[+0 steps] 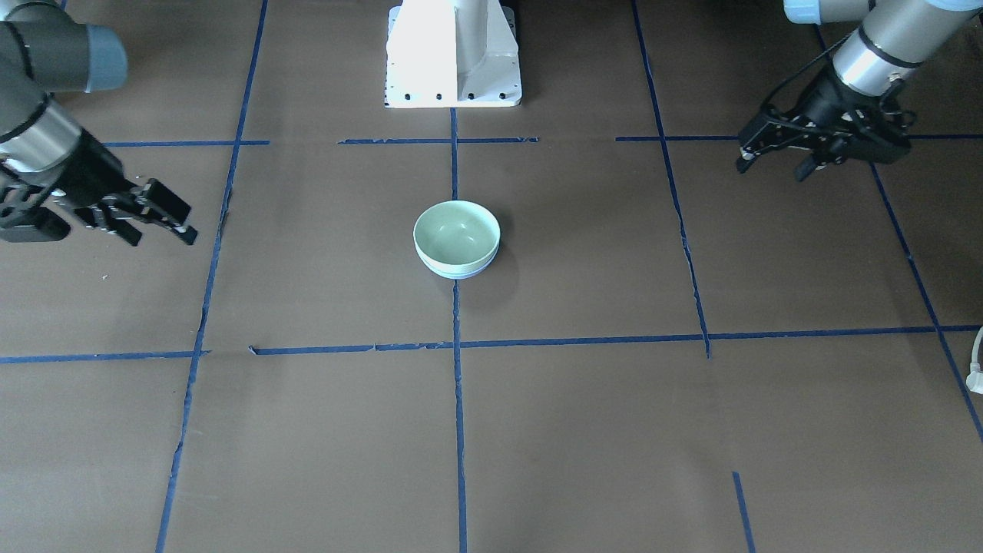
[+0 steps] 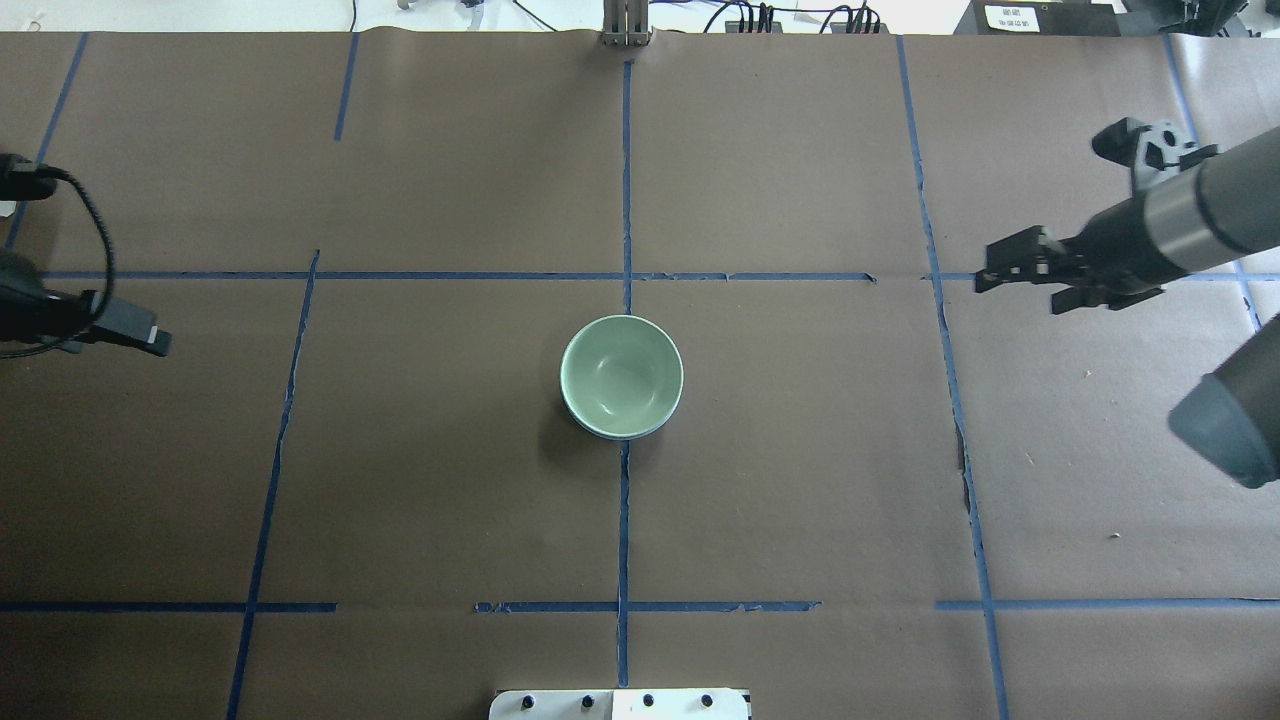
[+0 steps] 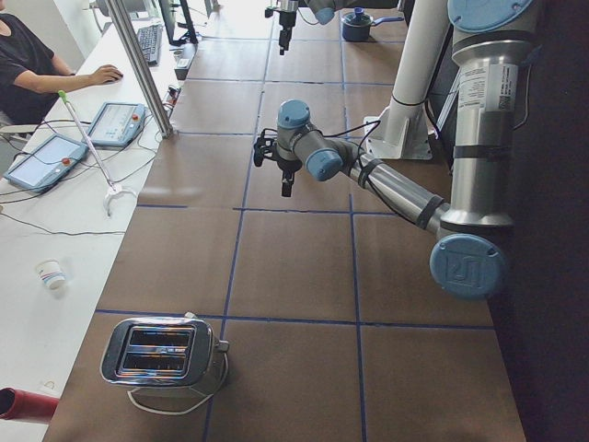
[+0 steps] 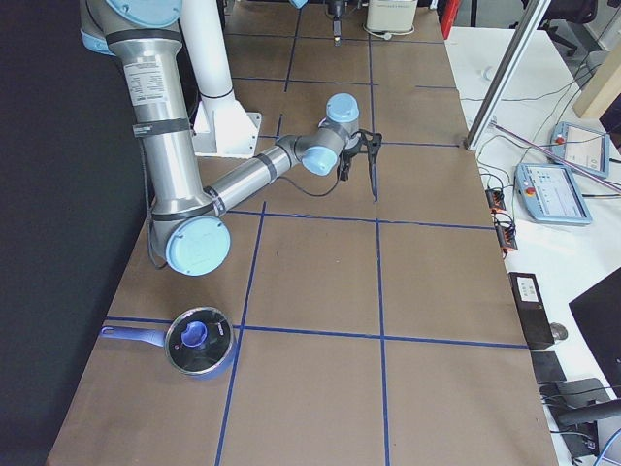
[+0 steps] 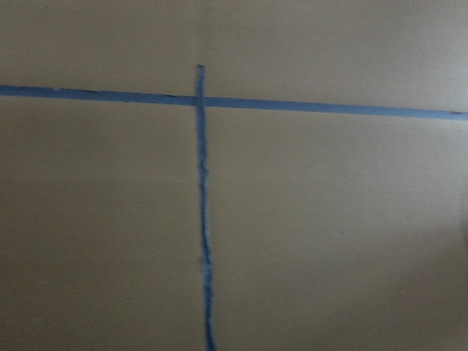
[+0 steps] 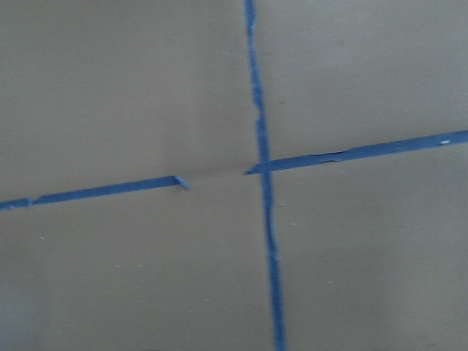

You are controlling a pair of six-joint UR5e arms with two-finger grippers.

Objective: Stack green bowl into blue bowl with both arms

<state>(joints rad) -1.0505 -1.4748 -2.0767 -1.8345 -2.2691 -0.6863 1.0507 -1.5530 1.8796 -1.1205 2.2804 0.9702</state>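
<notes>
The green bowl (image 1: 456, 233) sits nested inside the blue bowl (image 1: 463, 271) at the table's middle. Only the blue bowl's rim shows under it. In the overhead view the green bowl (image 2: 621, 374) hides all but a thin edge of the blue bowl (image 2: 648, 431). My left gripper (image 1: 772, 168) hangs open and empty far off to the bowls' side; it also shows in the overhead view (image 2: 150, 341). My right gripper (image 1: 162, 236) is open and empty on the opposite side, also seen from overhead (image 2: 1022, 288). Both wrist views show only brown paper and blue tape.
The white pedestal base (image 1: 453, 57) stands behind the bowls. A toaster (image 3: 162, 351) sits near the table's left end, and a blue lidded pot (image 4: 198, 340) near the right end. An operator (image 3: 32, 64) sits at a side desk. A white cable (image 1: 976, 369) lies at the table's edge.
</notes>
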